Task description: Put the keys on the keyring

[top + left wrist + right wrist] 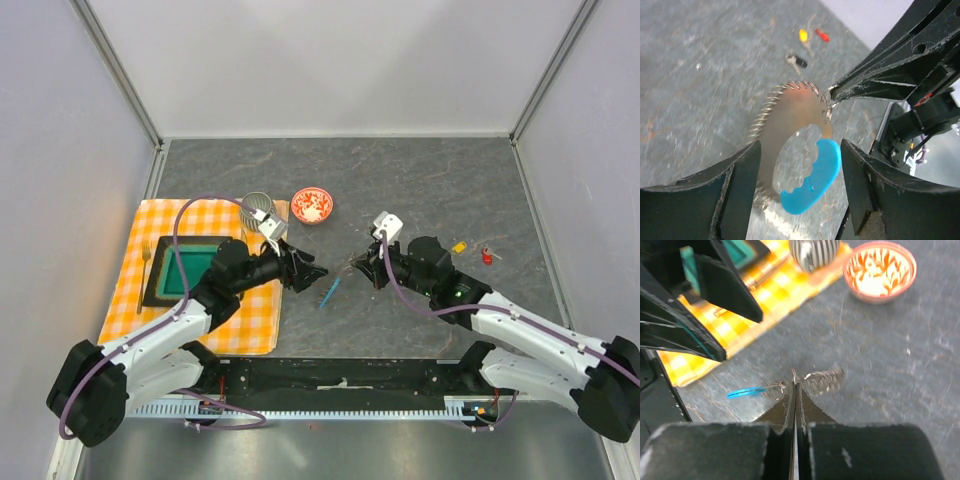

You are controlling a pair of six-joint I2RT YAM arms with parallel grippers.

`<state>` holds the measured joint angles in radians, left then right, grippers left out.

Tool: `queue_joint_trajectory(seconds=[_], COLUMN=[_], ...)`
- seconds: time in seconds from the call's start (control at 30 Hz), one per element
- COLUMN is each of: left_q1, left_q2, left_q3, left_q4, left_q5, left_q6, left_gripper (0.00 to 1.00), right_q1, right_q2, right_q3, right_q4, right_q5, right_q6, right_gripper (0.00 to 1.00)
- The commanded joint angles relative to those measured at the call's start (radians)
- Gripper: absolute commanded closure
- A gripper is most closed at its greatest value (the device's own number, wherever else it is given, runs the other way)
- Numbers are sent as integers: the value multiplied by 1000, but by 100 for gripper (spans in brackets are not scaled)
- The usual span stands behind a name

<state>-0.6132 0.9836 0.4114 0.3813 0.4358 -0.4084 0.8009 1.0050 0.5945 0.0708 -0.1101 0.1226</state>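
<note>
The keyring [790, 112] is a loop fringed with thin grey metal pieces, with a blue crescent tag [815, 175]. My right gripper [795, 376] is shut on the ring's thin edge; the fringe [824, 381] lies to its right and the tag [746, 392] to its left. My left gripper [800, 165] is open; the tag shows between its fingers [740, 175], untouched. In the top view the grippers face each other, left [308, 272], right [364, 266], with the tag [330, 292] below them. The yellow key [459, 246], red key [487, 256] and black key [799, 61] lie loose on the table.
A red bowl [312, 205] and a ribbed metal cup [258, 208] stand behind the left gripper. An orange checked cloth [165, 225] at the left holds a green tray [185, 270] and a fork [145, 262]. Grey walls enclose the table.
</note>
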Motion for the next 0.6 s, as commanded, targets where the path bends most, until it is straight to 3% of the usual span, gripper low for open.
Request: queue_joint_trajectory(seconds=[0.0, 0.13, 0.47, 0.57], left_q1=[-6, -7, -19, -26], left_q2=[-3, 43, 162, 170], left_q3=[33, 72, 170, 188], left_q4=[234, 268, 334, 334], left_q5=[127, 219, 432, 471], left_q6=[40, 43, 36, 34], left_gripper=[29, 32, 56, 59], right_q1=[-2, 0, -2, -2], right_q2=[-71, -72, -126, -129], right_q3=[27, 106, 166, 163], right_q4=[126, 77, -2, -6], right_q5=[-92, -174, -247, -263], right_q6=[-75, -101, -144, -147], right_gripper=[100, 100, 100, 100])
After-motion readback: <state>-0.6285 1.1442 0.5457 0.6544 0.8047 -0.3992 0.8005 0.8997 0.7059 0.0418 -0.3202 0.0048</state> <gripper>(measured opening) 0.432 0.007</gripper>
